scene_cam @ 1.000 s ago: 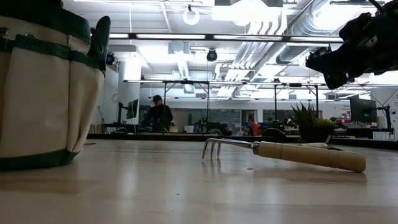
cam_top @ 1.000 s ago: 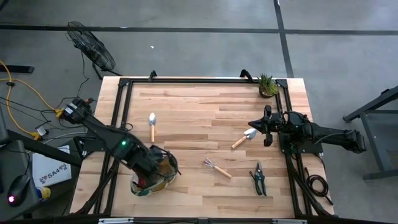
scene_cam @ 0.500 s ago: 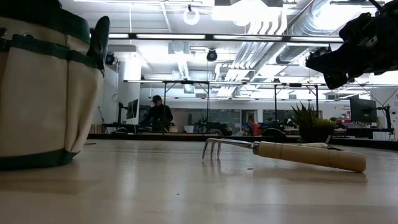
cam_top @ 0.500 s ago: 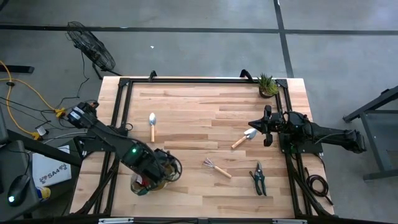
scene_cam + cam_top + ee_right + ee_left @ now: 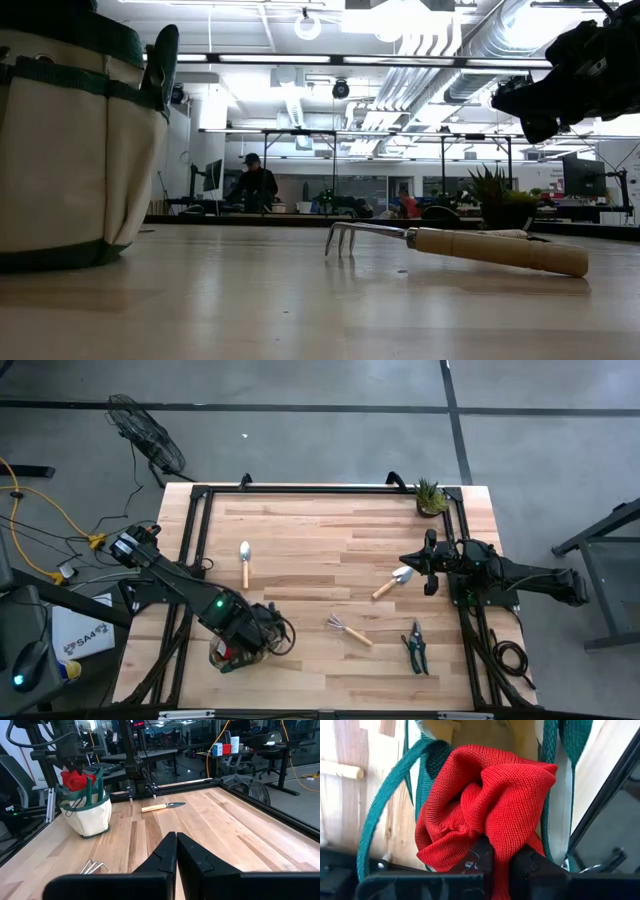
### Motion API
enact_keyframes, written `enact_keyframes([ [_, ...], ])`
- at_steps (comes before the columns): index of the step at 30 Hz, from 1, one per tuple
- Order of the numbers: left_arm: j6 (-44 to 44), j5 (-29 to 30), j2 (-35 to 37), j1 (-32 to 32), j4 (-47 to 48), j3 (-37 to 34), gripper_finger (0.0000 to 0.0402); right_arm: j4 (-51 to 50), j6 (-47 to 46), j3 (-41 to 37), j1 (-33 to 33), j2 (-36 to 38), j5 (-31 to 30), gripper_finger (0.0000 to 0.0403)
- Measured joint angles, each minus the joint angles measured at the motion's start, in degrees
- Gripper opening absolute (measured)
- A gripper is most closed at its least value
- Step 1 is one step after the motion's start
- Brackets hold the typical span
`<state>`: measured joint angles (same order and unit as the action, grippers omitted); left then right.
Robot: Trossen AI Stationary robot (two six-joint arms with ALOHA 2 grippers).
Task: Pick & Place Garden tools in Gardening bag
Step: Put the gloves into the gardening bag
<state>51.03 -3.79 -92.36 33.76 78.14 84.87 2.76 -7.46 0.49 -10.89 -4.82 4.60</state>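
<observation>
The beige gardening bag with green trim stands near the table's near-left corner; it also shows in the low view and the right wrist view. My left gripper is over its opening, shut on the red cloth. My right gripper is shut and empty, hovering by a wooden-handled trowel at the right. A second trowel, the claw rake and one green-handled pruner lie flat on the table. My left gripper pinches a bunched fold of the red cloth between its two fingers, several layers thick. The fingers come from above, pointing down at the bag's mouth. The cloth is crumpled and sits between the bag's green loop handles, at the level of the bag's top.
A small potted plant stands at the far right corner. Black frame rails run along the table's edges. Bare wood lies open in the table's middle. People and desks show in the room beyond the table.
My left arm has gone a little lower over the bag, carrying the red cloth, and now covers more of the bag's opening. My right arm has kept still.
</observation>
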Motion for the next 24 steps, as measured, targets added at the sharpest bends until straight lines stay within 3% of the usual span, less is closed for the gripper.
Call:
enact_keyframes([
  [7, -5.66, -3.39, 0.04, -1.07, -2.46, -4.44, 0.0014, 0.00, 0.00, -0.01, 0.02, 0.00, 0.00, 0.0003],
  [18, -4.73, -6.15, 0.04, -2.78, -8.69, -6.96, 0.0018, 0.00, 0.02, 0.00, 0.02, 0.00, 0.00, 0.0003],
  [24, -5.80, -2.59, 0.13, -2.60, -9.09, -6.98, 0.0014, 0.01, 0.01, -0.01, 0.00, 0.00, 0.00, 0.0003],
])
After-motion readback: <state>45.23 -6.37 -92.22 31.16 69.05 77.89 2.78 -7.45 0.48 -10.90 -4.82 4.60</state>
